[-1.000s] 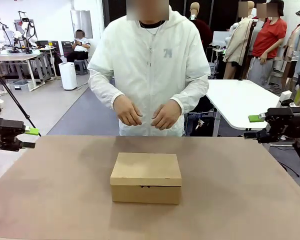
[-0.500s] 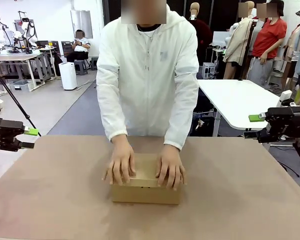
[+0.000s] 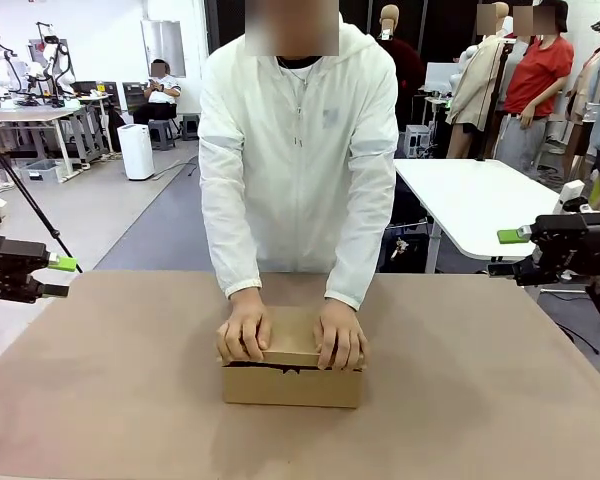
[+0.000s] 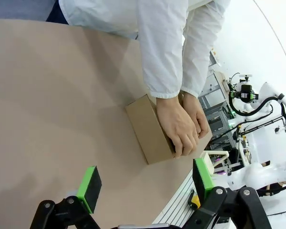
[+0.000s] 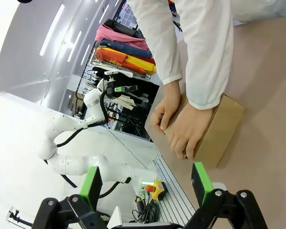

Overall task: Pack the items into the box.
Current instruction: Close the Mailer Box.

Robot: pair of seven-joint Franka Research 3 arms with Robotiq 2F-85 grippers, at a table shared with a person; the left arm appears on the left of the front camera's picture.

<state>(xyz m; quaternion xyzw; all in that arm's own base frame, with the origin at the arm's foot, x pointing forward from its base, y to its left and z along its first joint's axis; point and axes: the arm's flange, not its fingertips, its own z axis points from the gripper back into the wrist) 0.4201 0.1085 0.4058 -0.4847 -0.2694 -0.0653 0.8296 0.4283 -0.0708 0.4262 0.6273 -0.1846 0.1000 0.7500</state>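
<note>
I see both the person's hands (image 3: 290, 338) gripping the cardboard box (image 3: 292, 382) lid (front edge lifted); left end effector (image 4: 145, 183) and right end effector (image 5: 145, 183) flank it, spread wide, empty.

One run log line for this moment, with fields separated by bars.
box: on table, lid being lifted | person's hands: on lid | left end effector: open, idle | right end effector: open, idle

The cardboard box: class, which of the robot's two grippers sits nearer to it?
Right, slightly. The left gripper hangs at the table's left edge; the right gripper hangs at the right edge. Both are far from the box, which the person's hands hold.
</note>
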